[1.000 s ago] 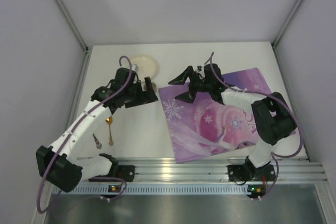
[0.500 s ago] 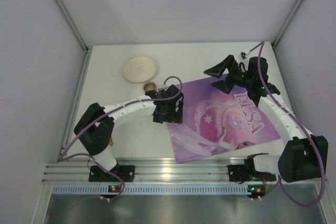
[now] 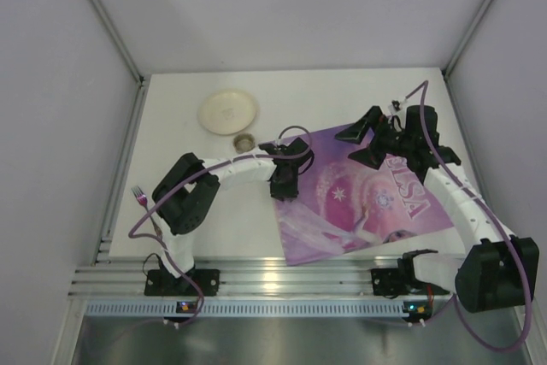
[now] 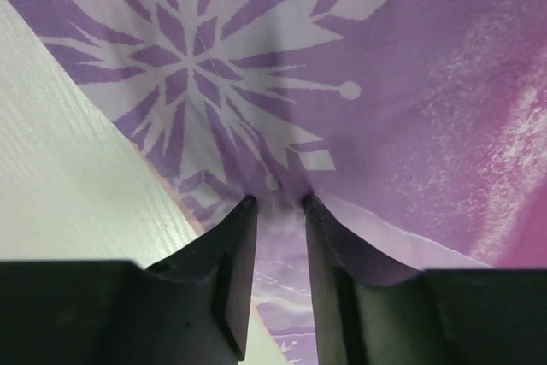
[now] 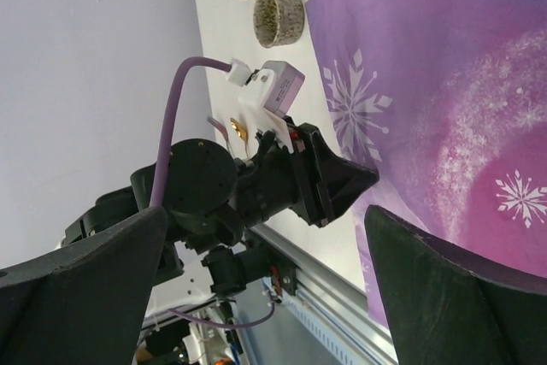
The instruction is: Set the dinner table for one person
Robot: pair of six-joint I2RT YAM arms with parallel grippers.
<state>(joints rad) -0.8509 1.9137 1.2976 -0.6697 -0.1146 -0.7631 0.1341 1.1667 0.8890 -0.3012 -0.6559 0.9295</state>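
The white dinner table (image 3: 342, 96) carries a purple snowflake placemat (image 3: 359, 198) at the right of centre. My left gripper (image 3: 285, 192) sits on the mat's left edge. In the left wrist view its fingers (image 4: 235, 254) stand close together, pinching a puckered fold of the placemat (image 4: 342, 57) beside the bare tabletop (image 4: 68, 143). My right gripper (image 3: 364, 143) hovers open over the mat's far edge, holding nothing. The right wrist view looks between its wide fingers (image 5: 77, 297) at the left gripper (image 5: 325, 177) on the mat (image 5: 444, 83).
A cream plate (image 3: 228, 112) and a small round cup (image 3: 245, 140) lie at the back left. A pink fork (image 3: 137, 197) rests by the left edge, and a gold spoon (image 5: 239, 130) shows behind the left arm. The ribbed rail (image 3: 282, 279) runs along the near edge.
My left gripper has slid down onto the mat's left edge and closed its jaws on it. The left elbow has swung inward, uncovering the fork. My right gripper rose slightly.
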